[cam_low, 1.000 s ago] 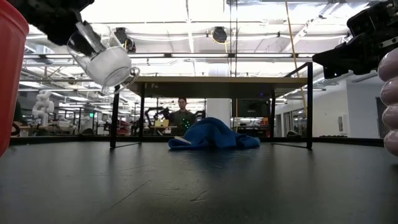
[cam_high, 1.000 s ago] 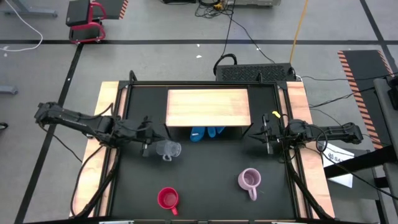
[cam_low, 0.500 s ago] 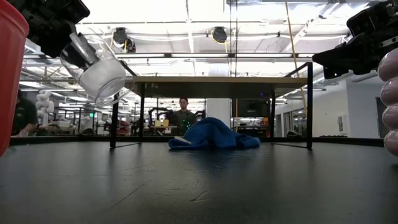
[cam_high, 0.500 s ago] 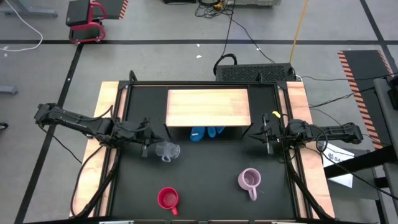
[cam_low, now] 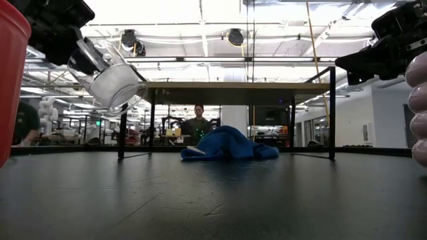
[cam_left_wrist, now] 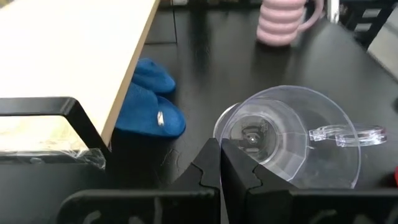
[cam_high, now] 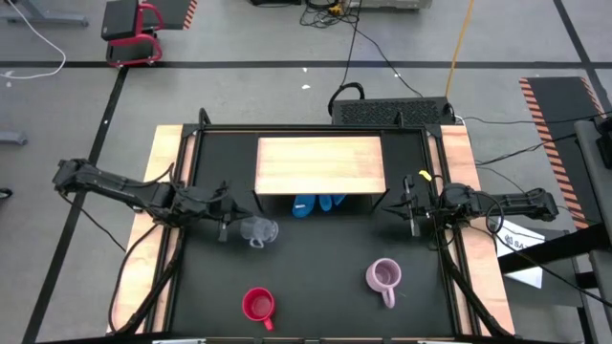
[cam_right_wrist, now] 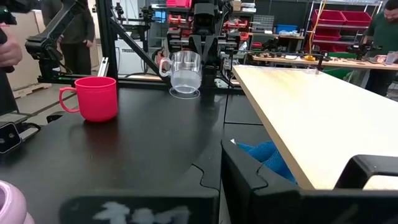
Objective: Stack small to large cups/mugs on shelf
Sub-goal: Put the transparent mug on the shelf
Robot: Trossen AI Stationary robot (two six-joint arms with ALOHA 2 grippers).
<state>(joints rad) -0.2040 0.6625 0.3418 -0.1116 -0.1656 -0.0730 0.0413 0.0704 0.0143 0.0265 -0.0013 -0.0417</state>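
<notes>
My left gripper (cam_high: 228, 227) is shut on the small clear glass cup (cam_high: 256, 230), just off the near left corner of the shelf (cam_high: 320, 164), which has a wooden top on a black frame. The low view shows the cup (cam_low: 113, 83) tilted and well above the table. The red mug (cam_high: 258, 305) stands on its base at the near edge. The lilac mug (cam_high: 384, 277) stands to its right, handle toward the near edge. My right gripper (cam_high: 409, 212) is shut and empty, beside the shelf's right end. My left gripper pinches the glass cup's wall at the rim (cam_left_wrist: 219, 138), one finger inside and one outside. The fingers come slanting down from the table's left. The cup hangs tilted below them, base toward the right and handle (cam_left_wrist: 348, 132) to one side, clear of the table.
A blue cloth (cam_high: 318, 204) lies on the table under the shelf. The shelf's black legs (cam_low: 122, 127) stand close to the held cup. Bare black tabletop (cam_high: 316, 258) lies between the shelf and the two mugs. People show in the room beyond the table.
My left gripper has gone down a little with the glass cup, which stays tilted and clear of the table.
</notes>
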